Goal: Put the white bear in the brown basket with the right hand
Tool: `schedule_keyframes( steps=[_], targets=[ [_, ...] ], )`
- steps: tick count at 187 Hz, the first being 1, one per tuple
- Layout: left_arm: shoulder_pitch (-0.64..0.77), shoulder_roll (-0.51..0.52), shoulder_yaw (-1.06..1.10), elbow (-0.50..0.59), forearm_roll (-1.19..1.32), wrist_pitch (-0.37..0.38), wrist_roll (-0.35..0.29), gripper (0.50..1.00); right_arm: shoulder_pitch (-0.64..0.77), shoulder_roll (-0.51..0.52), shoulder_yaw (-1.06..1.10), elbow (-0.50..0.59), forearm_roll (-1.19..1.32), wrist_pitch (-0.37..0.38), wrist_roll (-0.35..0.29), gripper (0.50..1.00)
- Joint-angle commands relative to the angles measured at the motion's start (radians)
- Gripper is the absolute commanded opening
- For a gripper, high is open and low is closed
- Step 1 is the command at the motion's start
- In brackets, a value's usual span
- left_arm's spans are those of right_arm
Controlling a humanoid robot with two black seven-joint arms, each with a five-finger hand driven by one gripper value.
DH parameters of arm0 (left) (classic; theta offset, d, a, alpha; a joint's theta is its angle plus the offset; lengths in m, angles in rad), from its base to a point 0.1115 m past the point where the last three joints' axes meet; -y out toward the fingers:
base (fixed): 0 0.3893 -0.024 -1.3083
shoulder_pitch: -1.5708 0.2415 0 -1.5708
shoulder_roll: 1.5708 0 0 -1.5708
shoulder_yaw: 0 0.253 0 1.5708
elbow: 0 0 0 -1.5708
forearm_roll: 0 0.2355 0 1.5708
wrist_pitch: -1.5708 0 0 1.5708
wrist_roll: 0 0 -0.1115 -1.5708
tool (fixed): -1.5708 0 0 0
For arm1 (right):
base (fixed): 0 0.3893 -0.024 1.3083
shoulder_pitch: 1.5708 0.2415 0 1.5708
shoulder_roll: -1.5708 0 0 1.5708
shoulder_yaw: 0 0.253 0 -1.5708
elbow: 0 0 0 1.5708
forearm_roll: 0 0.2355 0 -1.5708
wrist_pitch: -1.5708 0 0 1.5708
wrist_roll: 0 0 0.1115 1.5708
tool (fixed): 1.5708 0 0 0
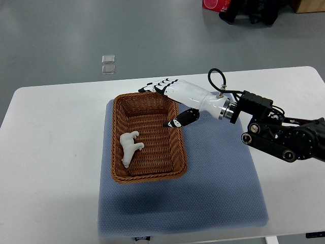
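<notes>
- Mat (213, 188) lies on counter (51, 152), roughly centre.
- Basket (118, 132) sits on mat's far-left part.
- Bear (130, 146) lies in basket, left side, nearer the front wall.
- Right hand (170, 99) is over basket's far-right corner; arm comes in from the right, above mat & counter.

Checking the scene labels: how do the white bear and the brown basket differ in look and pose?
The white bear is smooth, pale and solid; the brown basket is woven wicker, open-topped and hollow. The bear is far smaller and lies on its side inside the basket, at its left; the basket sits flat on the blue mat. Neither is held: the right hand hovers open over the basket's far right corner.
</notes>
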Motion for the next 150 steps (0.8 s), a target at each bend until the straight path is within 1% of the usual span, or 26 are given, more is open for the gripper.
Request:
schedule_keyframes(
  steps=[1, 31, 64, 91, 105, 131, 143, 150],
  targets=[
    [0.000, 0.000, 0.000, 0.000, 0.000, 0.000, 0.000, 1.000, -0.030, -0.004, 0.059, -0.025, 0.086, 0.001, -0.004, 0.893],
    [0.000, 0.000, 0.000, 0.000, 0.000, 0.000, 0.000, 1.000, -0.049, -0.022, 0.125, -0.083, 0.310, 0.008, -0.010, 0.893],
    [0.000, 0.000, 0.000, 0.000, 0.000, 0.000, 0.000, 1.000, -0.056, -0.038, 0.145, -0.164, 0.728, 0.008, -0.023, 0.895],
    [0.000, 0.000, 0.000, 0.000, 0.000, 0.000, 0.000, 1.000, -0.065, -0.047, 0.145, -0.198, 1.005, 0.008, -0.052, 0.905],
    [0.000, 0.000, 0.000, 0.000, 0.000, 0.000, 0.000, 1.000, -0.070, -0.045, 0.145, -0.220, 1.129, 0.010, -0.053, 0.913],
    [0.000, 0.000, 0.000, 0.000, 0.000, 0.000, 0.001, 1.000, -0.082, -0.044, 0.142, -0.244, 1.270, 0.016, -0.061, 0.924],
    [0.000, 0.000, 0.000, 0.000, 0.000, 0.000, 0.000, 1.000, -0.090, -0.044, 0.142, -0.250, 1.304, 0.043, -0.061, 0.926],
    [0.000, 0.000, 0.000, 0.000, 0.000, 0.000, 0.001, 1.000, -0.093, -0.045, 0.143, -0.252, 1.321, 0.076, -0.061, 0.926]
  ],
)
